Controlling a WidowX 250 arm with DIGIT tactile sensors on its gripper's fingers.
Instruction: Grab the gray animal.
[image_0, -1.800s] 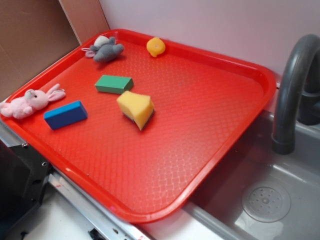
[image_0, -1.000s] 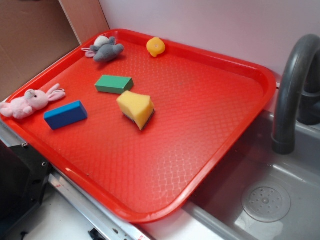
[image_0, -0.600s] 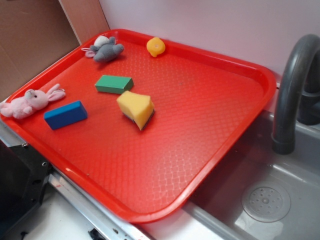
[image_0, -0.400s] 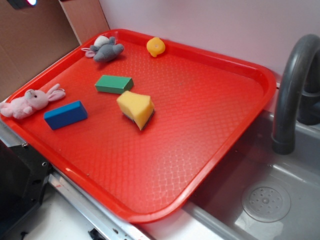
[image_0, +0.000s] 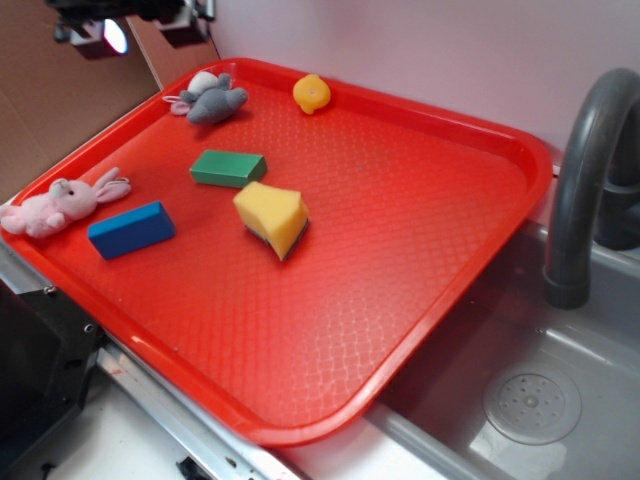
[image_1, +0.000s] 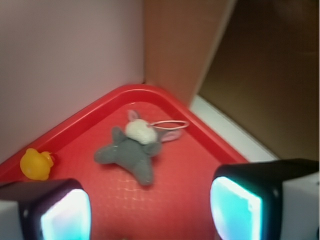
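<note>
The gray animal (image_0: 215, 100), a small dark-gray plush mouse with pale pink ears and a white patch, lies in the far left corner of the red tray (image_0: 400, 230). In the wrist view the gray animal (image_1: 132, 152) lies ahead of my gripper (image_1: 150, 215), apart from it, in the tray corner (image_1: 100, 112). The two lit fingers stand wide apart with bare tray between them. In the exterior view my gripper (image_0: 135, 30) hangs at the top left edge, above and left of the mouse, only partly in view.
On the tray lie a yellow duck (image_0: 312, 93), a green block (image_0: 228, 168), a yellow sponge (image_0: 272, 217), a blue block (image_0: 131, 229) and a pink bunny (image_0: 58, 205). A brown cardboard wall (image_0: 60, 90) stands left. A gray faucet (image_0: 585, 180) and sink (image_0: 530, 400) are right.
My gripper has come into the exterior view at the top left, near the tray's far corner. The objects on the tray have not moved.
</note>
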